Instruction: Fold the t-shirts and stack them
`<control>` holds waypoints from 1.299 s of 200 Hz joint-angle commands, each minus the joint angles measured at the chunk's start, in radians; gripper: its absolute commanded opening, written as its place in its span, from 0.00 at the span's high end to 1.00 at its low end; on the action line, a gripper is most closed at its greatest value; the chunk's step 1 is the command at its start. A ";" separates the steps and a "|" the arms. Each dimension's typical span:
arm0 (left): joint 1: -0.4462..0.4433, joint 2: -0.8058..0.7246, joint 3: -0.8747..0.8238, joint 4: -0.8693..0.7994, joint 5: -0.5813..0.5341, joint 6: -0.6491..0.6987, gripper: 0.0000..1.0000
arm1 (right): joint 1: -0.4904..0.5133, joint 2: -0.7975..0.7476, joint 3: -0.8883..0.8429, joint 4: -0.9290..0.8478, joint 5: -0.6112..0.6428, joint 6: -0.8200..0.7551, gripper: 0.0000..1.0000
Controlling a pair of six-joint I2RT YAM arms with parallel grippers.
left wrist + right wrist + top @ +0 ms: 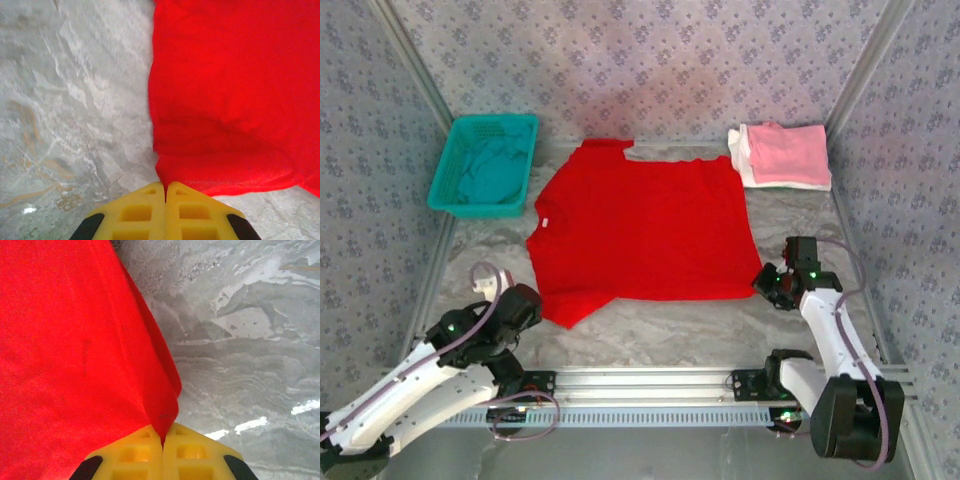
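Both sets of jaws are pressed tight together. The right gripper has the near right corner of the red t-shirt nipped in the seam between its yellow fingers, with cloth fanning up and left from there. The left gripper is the same on the near left side: the sleeve's edge runs right into its fingertips, and it looks pinched.

The rest of the red t-shirt lies spread flat mid-table, collar to the left. There's a bare marble strip between its near edge and the rail, plus open room at both sides of it.

The teal mesh basket sits at the far left, apart from the red cloth, with a teal t-shirt bunched inside. At the far right, a folded pink t-shirt is stacked on a folded white t-shirt, just beside the red one's far corner.
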 commanded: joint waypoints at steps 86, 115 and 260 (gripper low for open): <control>0.158 0.150 0.104 0.243 -0.001 0.421 1.00 | 0.035 0.169 0.145 -0.004 0.043 -0.025 0.97; 0.363 0.254 0.104 0.379 0.211 0.552 1.00 | 0.054 0.268 0.205 0.028 0.047 -0.040 0.95; 0.584 0.740 0.432 0.551 0.402 0.958 1.00 | 0.048 0.563 0.398 0.125 0.000 -0.074 0.89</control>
